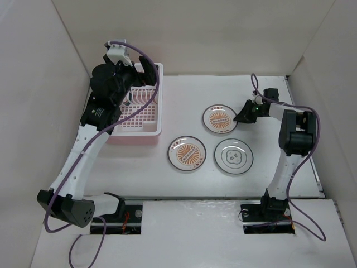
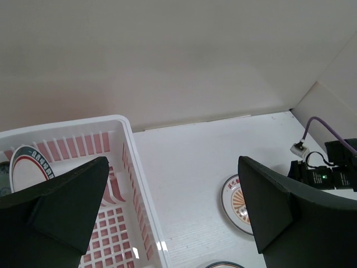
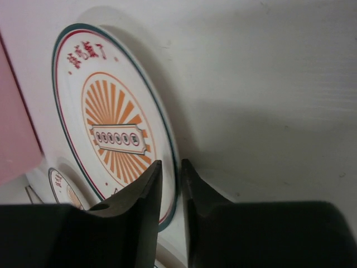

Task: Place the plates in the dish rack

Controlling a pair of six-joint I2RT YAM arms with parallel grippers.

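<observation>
Lying nearest the arm bases, the near sunburst plate [image 1: 187, 152] and the grey plate [image 1: 234, 156] sit flat on the surface [image 1: 184, 92]. The grey one is at 3 o'clock of its neighbour, close but apart, and neither is touched.

Farther back, at about 1 o'clock of the near sunburst plate, lies the far sunburst plate [image 1: 219, 119]. The right claw [image 3: 171, 173] comes at it from 3 o'clock. Its fingers are drawn close together and straddle the plate's rim, one on each side. Whether they already pinch the rim I cannot tell.

Farthest, at 10 o'clock on the surface, stands the rack [image 2: 125, 145]. The teal-rim plate [image 2: 25, 167] stands on edge inside it. A dark sliver [image 2: 3, 178] at the frame edge beside that plate may be another plate, but too little of it shows. The left claw [image 2: 172, 167] hangs above the rack's right wall, spread as wide as it goes and holding nothing.

By my reading the job is partly done. At least one plate is racked and three are left on the surface, with the far sunburst plate likely next to be lifted.
</observation>
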